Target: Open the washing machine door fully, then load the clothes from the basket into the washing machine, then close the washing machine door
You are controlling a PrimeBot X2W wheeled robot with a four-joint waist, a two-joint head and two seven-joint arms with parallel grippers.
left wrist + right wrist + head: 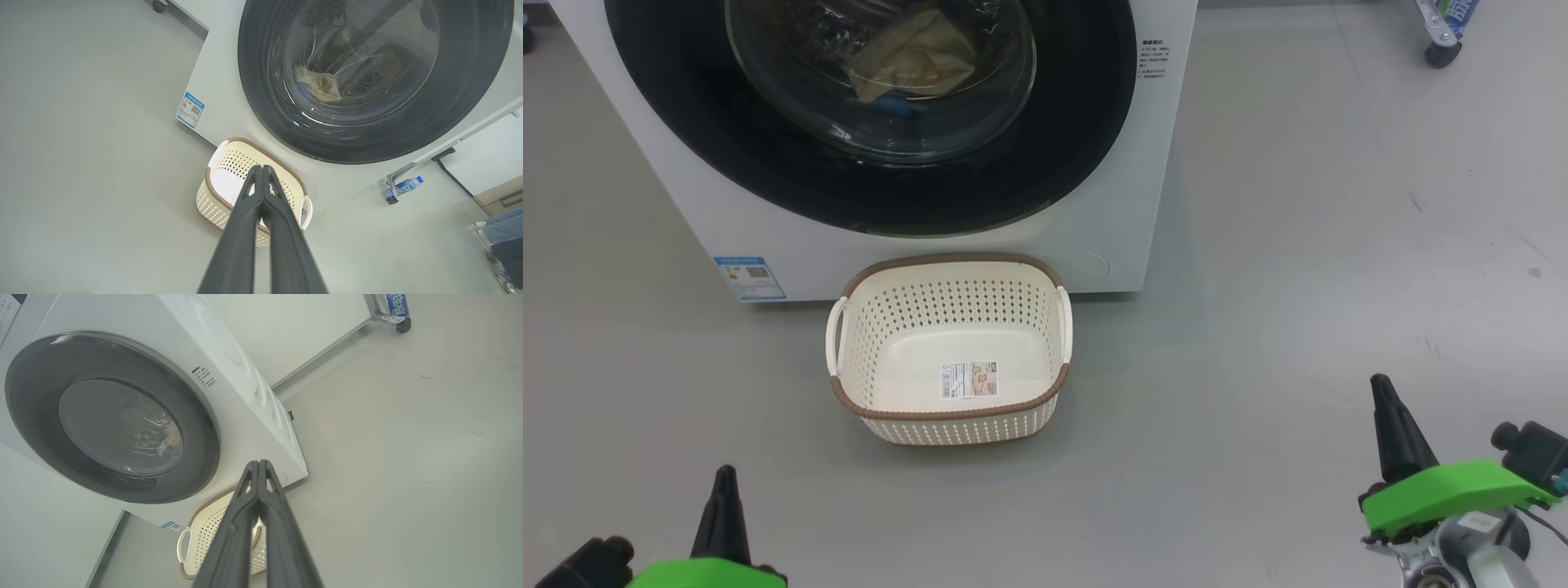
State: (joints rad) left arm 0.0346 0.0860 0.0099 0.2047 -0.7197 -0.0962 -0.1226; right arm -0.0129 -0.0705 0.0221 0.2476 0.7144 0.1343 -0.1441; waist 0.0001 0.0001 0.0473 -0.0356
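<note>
Grey floor (pixel 1298 286): washing machine (pixel 1152 204), washing machine door (pixel 1054 147) shut at 12 o'clock, clothes (pixel 919 57) behind its glass. Empty basket (pixel 947 429) lies 1 o'clock from nearer left gripper (pixel 725 482), 10 o'clock from right gripper (pixel 1380 390); both closed, holding nothing.

head: high, tilted down at floor (pixel 1298 286), the basket (pixel 947 309) centred, near | left wrist: low, left side, aimed at the washing machine door (pixel 261 81) | right wrist: low, right side, facing same door | shared: door, basket
</note>
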